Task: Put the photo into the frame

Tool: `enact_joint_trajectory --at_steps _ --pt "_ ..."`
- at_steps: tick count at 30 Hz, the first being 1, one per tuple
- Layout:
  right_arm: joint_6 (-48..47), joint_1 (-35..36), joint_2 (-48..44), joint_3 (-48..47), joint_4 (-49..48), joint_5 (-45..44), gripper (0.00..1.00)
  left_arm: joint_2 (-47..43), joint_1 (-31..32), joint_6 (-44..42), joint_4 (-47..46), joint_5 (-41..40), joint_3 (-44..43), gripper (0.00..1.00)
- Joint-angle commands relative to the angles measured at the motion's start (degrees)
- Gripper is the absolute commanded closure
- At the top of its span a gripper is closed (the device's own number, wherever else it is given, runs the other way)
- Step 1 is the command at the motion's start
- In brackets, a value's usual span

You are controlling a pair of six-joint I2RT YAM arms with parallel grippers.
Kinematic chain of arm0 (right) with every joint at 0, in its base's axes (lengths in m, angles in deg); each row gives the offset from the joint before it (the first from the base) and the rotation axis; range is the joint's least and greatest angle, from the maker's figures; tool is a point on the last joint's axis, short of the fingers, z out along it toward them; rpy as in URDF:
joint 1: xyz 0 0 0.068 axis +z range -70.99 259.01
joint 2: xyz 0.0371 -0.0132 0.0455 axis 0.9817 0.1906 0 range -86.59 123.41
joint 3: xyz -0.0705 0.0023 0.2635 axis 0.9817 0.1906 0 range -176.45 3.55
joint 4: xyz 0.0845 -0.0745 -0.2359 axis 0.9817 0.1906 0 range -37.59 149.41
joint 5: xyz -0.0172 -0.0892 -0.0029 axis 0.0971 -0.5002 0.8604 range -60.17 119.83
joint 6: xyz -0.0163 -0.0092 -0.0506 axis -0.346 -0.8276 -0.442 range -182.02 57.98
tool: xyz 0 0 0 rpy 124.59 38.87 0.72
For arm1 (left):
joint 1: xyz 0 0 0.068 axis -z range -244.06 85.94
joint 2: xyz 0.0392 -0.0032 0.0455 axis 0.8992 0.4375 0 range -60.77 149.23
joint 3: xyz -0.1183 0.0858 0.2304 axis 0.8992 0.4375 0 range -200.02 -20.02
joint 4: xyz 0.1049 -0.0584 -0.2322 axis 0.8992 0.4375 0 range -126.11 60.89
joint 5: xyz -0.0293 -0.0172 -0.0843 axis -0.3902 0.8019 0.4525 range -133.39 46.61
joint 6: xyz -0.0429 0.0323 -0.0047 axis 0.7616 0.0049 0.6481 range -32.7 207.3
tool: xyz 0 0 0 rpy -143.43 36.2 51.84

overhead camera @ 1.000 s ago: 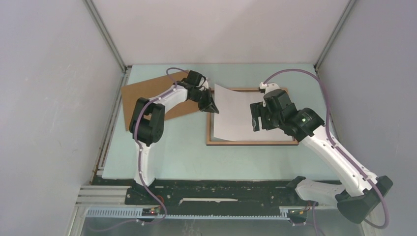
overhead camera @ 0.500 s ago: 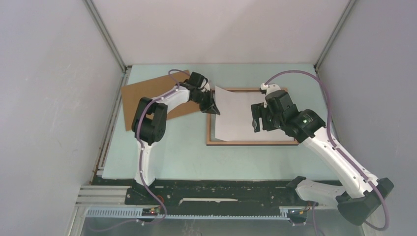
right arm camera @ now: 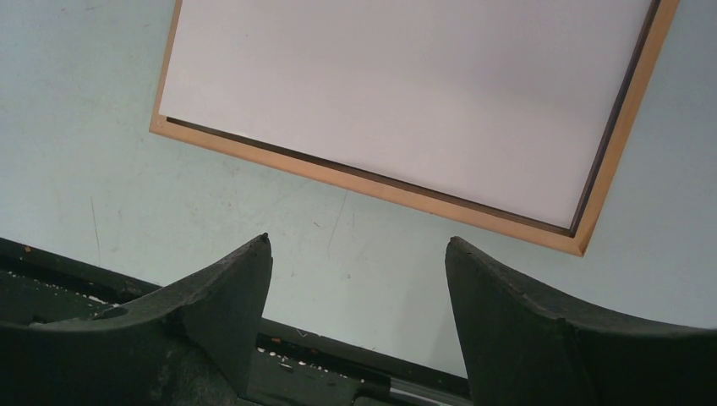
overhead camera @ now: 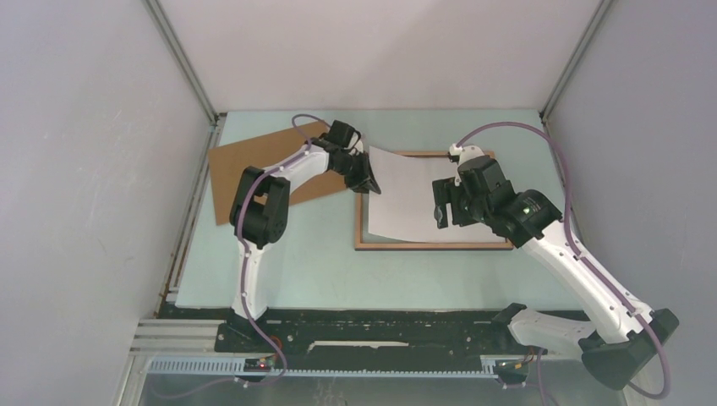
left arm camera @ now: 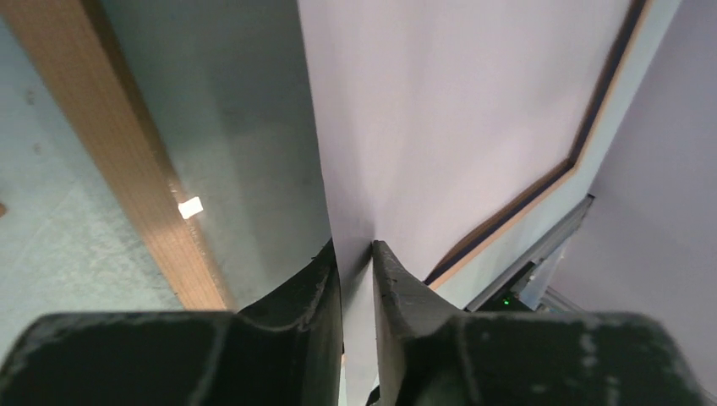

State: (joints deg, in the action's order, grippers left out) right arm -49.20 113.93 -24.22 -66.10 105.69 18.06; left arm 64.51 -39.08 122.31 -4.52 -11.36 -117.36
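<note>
Over the frame [overhead camera: 435,245] on the worktop [overhead camera: 313,262]: photo [overhead camera: 410,199], white back up, left edge between left fingers [left arm camera: 309,292], which are opening to let it into the recess; right fingers [right arm camera: 224,292] spread, empty, hovering ready to press.

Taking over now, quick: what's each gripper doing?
Left gripper: opening, letting go of the photo's edge.
Right gripper: open, holding nothing, above the frame.

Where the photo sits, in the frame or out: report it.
Not fully in: the photo lies white side up over the frame, one edge loose in the opening left pincer.
</note>
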Motion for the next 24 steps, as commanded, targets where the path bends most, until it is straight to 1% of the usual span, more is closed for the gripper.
enact_joint_trajectory --at_steps 1,3,9,12,16,19,20,21,24 --pt "0.21 -0.05 -1.26 0.26 -1.55 0.61 0.17 -3.58 0.44 -3.87 5.04 -5.38 -4.50 0.72" --pt "0.27 -0.02 -1.38 0.29 -1.66 0.68 0.17 -4.20 0.43 -5.30 7.34 -7.40 -5.71 0.69" --pt "0.41 -0.02 -1.38 0.27 -1.51 0.70 0.17 -5.56 0.43 -8.56 12.54 -12.16 -8.50 0.52" --pt "0.40 -0.02 -1.42 0.34 -1.50 0.32 0.17 -6.68 0.43 -10.27 14.49 -14.49 -9.04 0.38" --pt "0.50 -0.11 -1.97 1.55 -3.13 0.45 0.17 -11.74 -0.03 -12.14 15.36 -18.60 -8.83 0.24" --pt "1.09 -0.26 -1.72 2.34 -4.35 0.76 0.17 -17.74 -1.35 -13.65 15.51 -21.50 -7.17 0.16" --pt "1.27 -0.28 -1.46 2.59 -4.70 1.06 0.14 -20.22 -2.12 -14.15 15.54 -21.80 -5.88 0.15" --pt "1.28 -0.29 -1.20 2.71 -5.29 1.40 0.02 -22.73 -3.26 -14.54 15.43 -22.22 -4.01 0.13" --pt "1.84 -0.08 -0.71 4.11 -8.38 1.87 0.00 -32.09 -6.70 -15.11 12.77 -23.21 5.30 0.11"
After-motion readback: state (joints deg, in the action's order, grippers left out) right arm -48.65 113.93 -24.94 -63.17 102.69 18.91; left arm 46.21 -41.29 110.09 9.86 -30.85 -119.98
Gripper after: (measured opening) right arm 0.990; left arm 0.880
